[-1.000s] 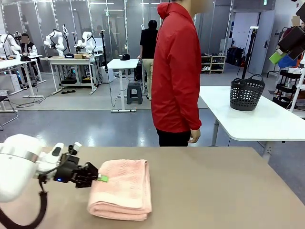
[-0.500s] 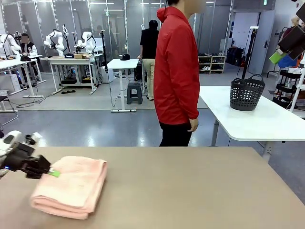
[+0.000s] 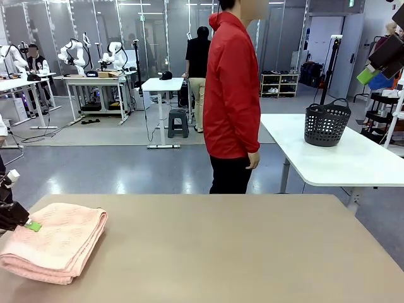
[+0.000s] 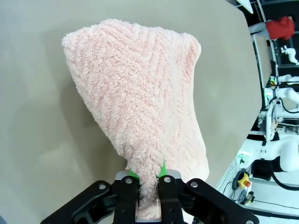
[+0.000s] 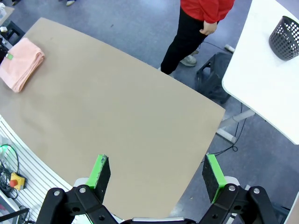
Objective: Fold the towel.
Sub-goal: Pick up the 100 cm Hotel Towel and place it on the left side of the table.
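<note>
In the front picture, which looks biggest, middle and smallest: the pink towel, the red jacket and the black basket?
1. The person's bright red zip jacket looks biggest.
2. The folded salmon-pink terry towel comes next, though it lies nearest the camera, which makes it look bigger.
3. The black mesh basket looks smallest, but it stands farther off.

The towel [image 3: 53, 243] is lying folded into a thick, layered pad at the far left edge of the tabletop [image 3: 240, 252], its rounded fold facing the middle of the tabletop. It is showing a soft salmon-pink terry surface with a herringbone weave. One bunched corner of it is sitting pinched between the green pads of the left end effector [image 4: 147, 175], and from there the cloth is fanning out wide across the surface.
</note>
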